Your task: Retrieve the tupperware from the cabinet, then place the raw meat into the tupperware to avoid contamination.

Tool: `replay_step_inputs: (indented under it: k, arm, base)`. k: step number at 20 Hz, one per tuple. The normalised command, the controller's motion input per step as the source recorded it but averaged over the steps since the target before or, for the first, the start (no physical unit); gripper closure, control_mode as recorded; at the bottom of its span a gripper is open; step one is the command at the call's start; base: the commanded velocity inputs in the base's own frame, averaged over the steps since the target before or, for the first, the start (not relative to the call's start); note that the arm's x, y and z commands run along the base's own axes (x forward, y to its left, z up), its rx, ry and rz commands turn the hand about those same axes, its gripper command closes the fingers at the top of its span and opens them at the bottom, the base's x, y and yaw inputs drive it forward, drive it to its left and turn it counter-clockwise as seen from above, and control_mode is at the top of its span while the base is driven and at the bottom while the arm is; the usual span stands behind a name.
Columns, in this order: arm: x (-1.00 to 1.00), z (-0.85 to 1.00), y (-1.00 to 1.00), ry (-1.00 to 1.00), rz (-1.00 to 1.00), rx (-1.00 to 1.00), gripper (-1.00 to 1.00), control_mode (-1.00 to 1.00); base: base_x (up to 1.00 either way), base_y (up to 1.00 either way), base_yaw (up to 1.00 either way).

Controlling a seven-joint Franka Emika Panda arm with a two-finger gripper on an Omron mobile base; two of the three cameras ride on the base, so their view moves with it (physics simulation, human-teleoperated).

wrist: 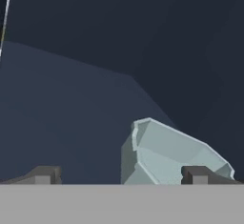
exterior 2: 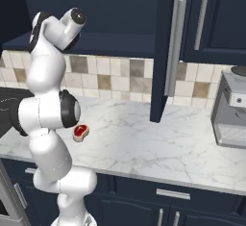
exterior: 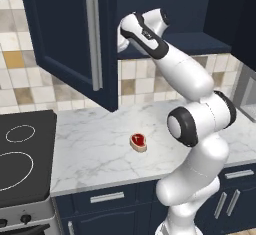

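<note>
Marble counter (exterior: pixel 95 149) carries the raw meat (exterior: pixel 138 142), near the arm. Gripper (wrist: pixel 121 176) is inside the open cabinet (exterior: pixel 65 34), jaws wide, empty; tupperware (wrist: pixel 167 154) sits right of centre between them. Risk: right fingertip (wrist: pixel 200 174) clips the rim and shoves it deeper.

- White marble counter (exterior: pixel 95 149) ran over navy drawers (exterior: pixel 107 197).
- Beige-and-tan tiled backsplash (exterior 2: pixel 115 78) behind.
- Black stovetop (exterior: pixel 22 154) at left.
- Steel appliance (exterior 2: pixel 230 112) at right.
</note>
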Motion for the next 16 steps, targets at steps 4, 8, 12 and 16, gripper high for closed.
replay_step_inputs:
  k: [4, 8, 12, 16]
  arm:
    - [0.33, -0.09, 0.06, 0.0, 0.0, 0.0, -1.0, -1.0]
    - [0.32, -0.09, 0.05, 0.0, 0.0, 0.0, -1.0, -1.0]
    - [0.31, -0.09, 0.06, 0.0, 0.0, 0.0, -1.0, -1.0]
    - [0.3, -0.09, 0.08, 0.0, 0.0, 0.0, -1.0, -1.0]
  base:
    - [0.0, 0.0, 0.0]
    - [0.0, 0.0, 0.0]
    - [0.0, 0.0, 0.0]
    - [0.0, 0.0, 0.0]
